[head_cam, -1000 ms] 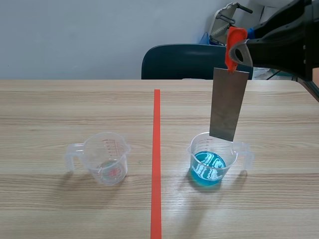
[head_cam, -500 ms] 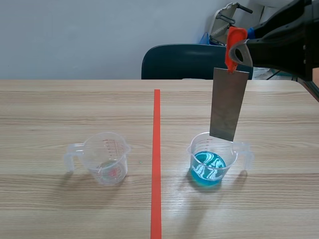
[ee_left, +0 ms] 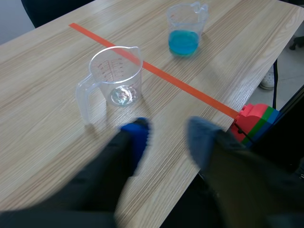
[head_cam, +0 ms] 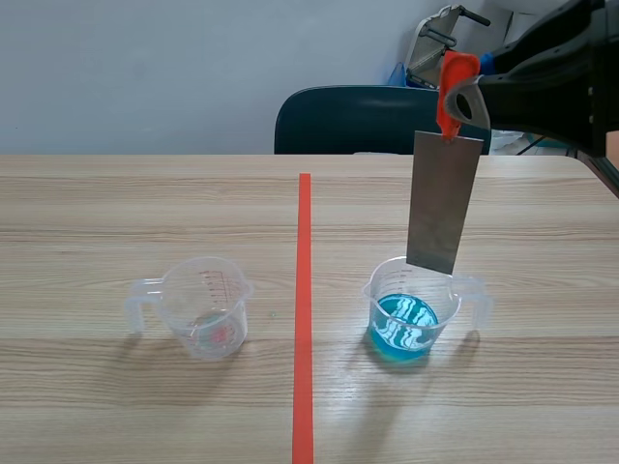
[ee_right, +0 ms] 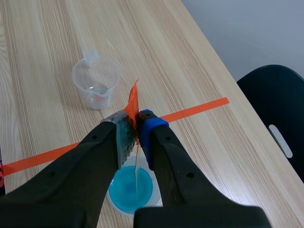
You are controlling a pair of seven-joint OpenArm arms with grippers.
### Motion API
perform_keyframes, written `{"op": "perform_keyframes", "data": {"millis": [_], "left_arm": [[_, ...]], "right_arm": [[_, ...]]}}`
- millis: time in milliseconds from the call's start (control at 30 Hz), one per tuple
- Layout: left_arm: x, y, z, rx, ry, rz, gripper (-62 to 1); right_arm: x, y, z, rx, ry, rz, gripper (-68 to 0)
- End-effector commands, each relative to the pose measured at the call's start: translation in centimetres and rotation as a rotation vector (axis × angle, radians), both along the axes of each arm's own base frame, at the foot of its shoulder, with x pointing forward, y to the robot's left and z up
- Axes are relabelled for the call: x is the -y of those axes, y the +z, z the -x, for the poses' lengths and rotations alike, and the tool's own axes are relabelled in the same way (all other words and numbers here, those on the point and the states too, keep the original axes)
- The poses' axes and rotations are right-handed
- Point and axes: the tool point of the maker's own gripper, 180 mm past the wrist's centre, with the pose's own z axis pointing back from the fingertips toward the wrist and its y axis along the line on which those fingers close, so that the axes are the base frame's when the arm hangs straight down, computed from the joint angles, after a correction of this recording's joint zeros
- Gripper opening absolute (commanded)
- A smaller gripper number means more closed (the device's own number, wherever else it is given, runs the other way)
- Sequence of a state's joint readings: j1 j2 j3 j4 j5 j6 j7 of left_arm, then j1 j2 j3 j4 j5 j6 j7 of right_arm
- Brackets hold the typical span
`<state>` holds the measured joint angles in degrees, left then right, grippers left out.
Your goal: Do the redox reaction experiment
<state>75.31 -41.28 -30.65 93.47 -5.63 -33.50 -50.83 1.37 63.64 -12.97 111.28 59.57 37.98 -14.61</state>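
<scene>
One flat grey metal strip [head_cam: 444,203]: upright, directly above clear plastic jug of blue liquid [head_cam: 404,327].
Right hand [ee_right: 135,128]: clenched on the strip.

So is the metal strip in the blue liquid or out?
Out: the metal strip hangs upright from the right gripper, its lower edge above the blue liquid.

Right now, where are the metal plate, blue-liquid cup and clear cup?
metal plate [head_cam: 443,203], scene view, middle of its face.
blue-liquid cup [head_cam: 403,333], scene view, front wall.
clear cup [head_cam: 208,319], scene view, front wall.
</scene>
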Motion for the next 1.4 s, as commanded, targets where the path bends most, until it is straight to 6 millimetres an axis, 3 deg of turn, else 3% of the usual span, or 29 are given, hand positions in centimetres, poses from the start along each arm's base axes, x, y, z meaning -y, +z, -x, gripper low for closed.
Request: {"op": "perform_keyframes", "data": {"millis": [0,267,367,567,933,1367], "left_arm": [[0.5,0.6,-0.1,0.012,0.005,0.035,-59.4],[0.8,2.1,-3.4,0.147,-0.025,0.032,-59.4],[1.4,1.8,-4.4,0.144,-0.076,0.012,-59.2],[3.7,0.6,-4.8,0.106,-0.191,0.023,-59.2],[6.7,-0.8,-6.5,0.114,-0.238,0.122,-59.2],[12.5,0.0,-8.6,0.180,-0.340,0.218,-59.3]], "right_arm": [[-0.2,1.2,-0.1,0.031,0.006,-0.019,-66.9],[-0.2,1.2,-0.1,0.031,0.006,-0.019,-66.9],[-0.2,1.1,-0.2,0.033,0.006,-0.016,-66.9],[-0.1,1.1,-0.2,0.034,0.005,-0.013,-66.9],[-0.1,1.1,-0.2,0.036,0.005,-0.009,-66.9],[-0.1,1.1,-0.2,0.036,0.005,-0.010,-66.9]]}}
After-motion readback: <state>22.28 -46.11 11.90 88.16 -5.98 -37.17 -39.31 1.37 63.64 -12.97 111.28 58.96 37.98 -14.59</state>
